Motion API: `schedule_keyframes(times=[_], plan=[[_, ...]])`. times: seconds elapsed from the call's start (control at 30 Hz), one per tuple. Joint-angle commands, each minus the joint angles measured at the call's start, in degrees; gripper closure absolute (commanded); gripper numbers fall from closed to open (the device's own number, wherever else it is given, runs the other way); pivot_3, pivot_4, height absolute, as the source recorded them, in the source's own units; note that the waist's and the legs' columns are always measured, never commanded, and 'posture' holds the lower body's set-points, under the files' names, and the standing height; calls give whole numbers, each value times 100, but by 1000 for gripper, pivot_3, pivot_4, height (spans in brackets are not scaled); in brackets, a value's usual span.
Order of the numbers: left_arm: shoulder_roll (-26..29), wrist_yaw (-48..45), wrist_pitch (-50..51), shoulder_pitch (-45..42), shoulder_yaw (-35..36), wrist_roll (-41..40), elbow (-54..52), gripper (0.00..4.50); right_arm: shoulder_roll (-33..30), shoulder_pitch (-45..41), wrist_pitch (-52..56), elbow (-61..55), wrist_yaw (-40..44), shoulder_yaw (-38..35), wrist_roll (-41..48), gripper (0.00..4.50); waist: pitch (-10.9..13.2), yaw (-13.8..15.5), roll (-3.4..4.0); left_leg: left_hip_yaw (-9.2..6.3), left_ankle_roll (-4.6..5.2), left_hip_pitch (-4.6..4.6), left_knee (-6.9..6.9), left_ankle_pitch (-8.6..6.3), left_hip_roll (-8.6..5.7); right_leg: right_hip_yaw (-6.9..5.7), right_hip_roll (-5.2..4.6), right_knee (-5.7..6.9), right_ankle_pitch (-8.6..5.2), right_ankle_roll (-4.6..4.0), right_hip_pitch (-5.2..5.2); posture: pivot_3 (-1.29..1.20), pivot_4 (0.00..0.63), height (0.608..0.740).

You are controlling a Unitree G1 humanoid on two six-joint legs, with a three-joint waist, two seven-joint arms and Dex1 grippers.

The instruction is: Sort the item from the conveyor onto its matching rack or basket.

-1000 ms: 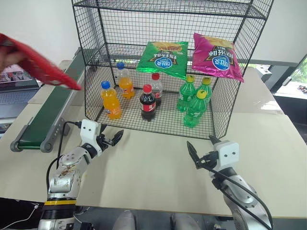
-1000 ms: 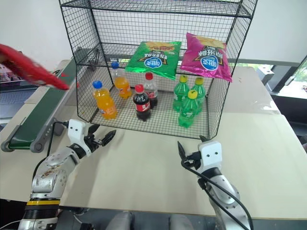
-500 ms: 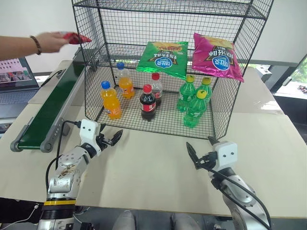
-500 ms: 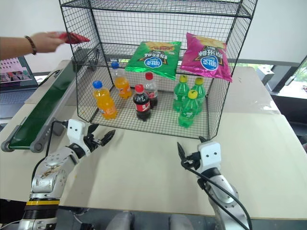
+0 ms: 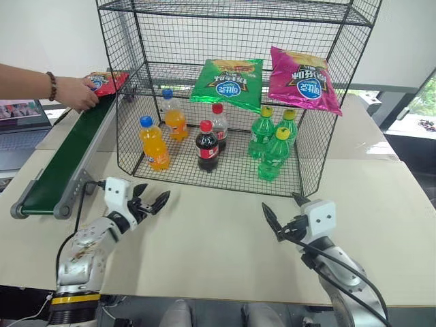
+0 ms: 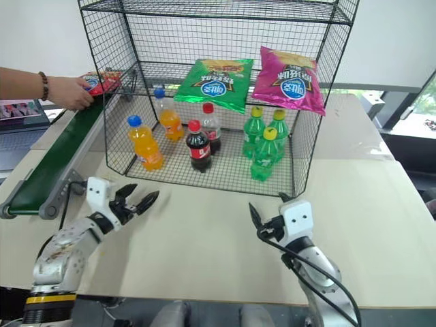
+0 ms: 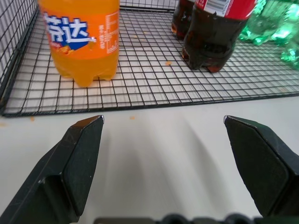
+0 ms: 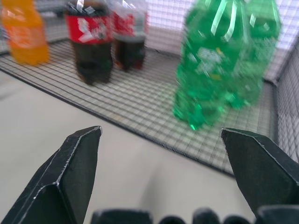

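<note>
A person's hand (image 5: 76, 93) holds the red crisp bag (image 5: 107, 81) at the far end of the dark green conveyor (image 5: 61, 162), which runs along the left of the desk (image 5: 211, 245). The bag lies just left of the black wire-mesh rack (image 5: 231, 88). On the rack's middle tier rest a green crisp bag (image 5: 228, 80) and a magenta crisp bag (image 5: 304, 79). On its bottom tier stand two orange soda bottles (image 5: 154, 143), two cola bottles (image 5: 208, 145) and green soda bottles (image 5: 274, 153). The left claw (image 5: 151, 204) hovers over the desk near the rack's front left corner, fingers wide apart and empty. The right claw (image 5: 282, 215) hovers near the front right corner, fingers also apart, holding nothing.
</note>
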Motion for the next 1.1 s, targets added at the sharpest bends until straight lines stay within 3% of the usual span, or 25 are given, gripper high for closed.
schedule_keyframes(times=[0.03, 0.17, 0.27, 0.57, 0.87, 1.1], plan=[[226, -75, 381, 177, 568, -662, -789, 114, -287, -449, 104, -132, 591, -132, 569, 0, 0, -23, 0, 0, 0, 0, 2, 0, 0, 0, 0, 0, 0, 0, 1, 0, 150, 740], [271, 257, 1202, 496, 1318, -1761, -1478, 114, -643, -946, 296, -135, 1314, -133, 1263, 0, 1, -33, 0, -2, 28, -1, 23, -17, 1, -2, 0, 0, -2, 3, 13, 0, 150, 740], [266, 658, 1733, 1067, 2260, -2877, -1907, 114, -835, -1714, 582, -54, 1942, -40, 1935, 0, 2, -65, 2, -3, 35, 2, 27, -22, 1, -3, 0, -2, -4, 6, 19, 0, 150, 740], [-303, 2298, 1557, 2056, 4036, -5301, -1771, 114, -767, -3086, 741, 580, 3031, 527, 2557, 0, 5, -72, -3, -15, 44, 24, 33, -31, 3, -17, -2, -21, -4, 5, 58, 0, 150, 740], [-130, 3272, 1308, 2376, 4665, -6722, -463, 114, -601, -3924, 441, 1124, 3916, 825, 2593, 0, 6, -30, -4, -27, 43, 33, 31, -31, 4, -32, -2, -23, -7, 1, 65, 0, 150, 740], [265, 3011, 1425, 2348, 4557, -6747, 603, 114, -504, -4141, 289, 1272, 4112, 816, 2567, 0, 5, -27, -5, -36, 38, 29, 25, -34, 4, -45, -2, -27, -10, -5, 61, 0, 150, 740]])
